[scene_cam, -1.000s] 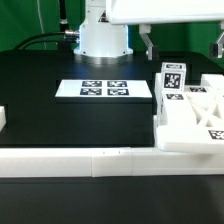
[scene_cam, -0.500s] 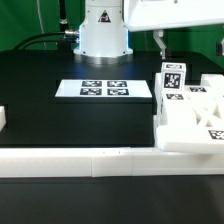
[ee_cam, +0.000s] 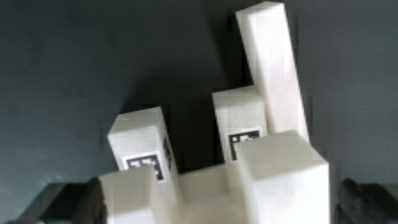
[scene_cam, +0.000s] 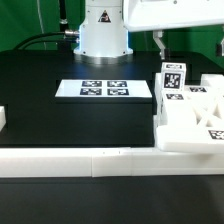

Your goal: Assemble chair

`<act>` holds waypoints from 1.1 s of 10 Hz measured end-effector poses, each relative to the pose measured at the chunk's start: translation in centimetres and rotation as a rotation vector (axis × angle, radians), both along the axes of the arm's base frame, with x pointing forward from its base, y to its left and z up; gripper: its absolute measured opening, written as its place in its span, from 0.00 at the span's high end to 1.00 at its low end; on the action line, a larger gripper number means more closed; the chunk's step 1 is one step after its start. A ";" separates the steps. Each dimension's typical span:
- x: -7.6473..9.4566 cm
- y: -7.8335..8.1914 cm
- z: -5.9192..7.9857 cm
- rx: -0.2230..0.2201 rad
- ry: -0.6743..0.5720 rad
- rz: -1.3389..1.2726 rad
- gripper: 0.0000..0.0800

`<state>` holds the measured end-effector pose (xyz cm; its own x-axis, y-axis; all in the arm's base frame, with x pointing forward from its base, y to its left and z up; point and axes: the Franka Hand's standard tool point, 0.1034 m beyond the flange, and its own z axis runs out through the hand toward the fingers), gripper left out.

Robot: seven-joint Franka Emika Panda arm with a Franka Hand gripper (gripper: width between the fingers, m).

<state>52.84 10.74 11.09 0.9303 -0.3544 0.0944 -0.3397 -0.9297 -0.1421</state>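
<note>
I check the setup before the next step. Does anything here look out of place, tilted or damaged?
Nothing stands out. The white chair pieces sit together at the exterior view's right against the border wall, with no visible breakage. The marker board lies flat on the black table. The gripper hangs above the pieces.

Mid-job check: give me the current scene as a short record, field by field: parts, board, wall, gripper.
chair parts: white tagged pieces clustered at the exterior view's right, resting on the black table
marker board: flat white sheet with four tags, lying near the robot base
border wall: long low white wall along the table's near edge
gripper: dark fingers hang above the parts cluster, holding nothing; open
wrist view: looks down on upright white posts, tags on two of them
</note>
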 end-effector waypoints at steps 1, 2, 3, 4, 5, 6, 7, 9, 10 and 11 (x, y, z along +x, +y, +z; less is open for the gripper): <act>-1.9 0.9 -1.1 -0.006 -0.003 0.004 0.19; -3.6 1.7 -2.3 -0.013 -0.007 0.000 0.19; -4.7 2.3 -3.2 -0.020 -0.001 0.007 0.19; -4.6 2.1 -3.0 -0.017 0.019 0.015 0.19; -4.4 2.1 -3.0 -0.017 0.013 0.014 0.19; -4.9 2.0 -3.2 -0.016 0.045 0.031 0.19; -5.2 1.7 -3.4 -0.007 0.115 0.071 0.19; -6.0 0.9 -4.5 -0.011 0.153 0.178 0.19; -6.3 0.7 -5.2 -0.005 0.169 0.158 0.19; -6.4 1.2 -5.5 -0.011 0.153 0.130 0.19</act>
<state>46.48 11.93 5.56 0.9721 -0.2296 -0.0486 -0.2332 -0.9685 -0.0876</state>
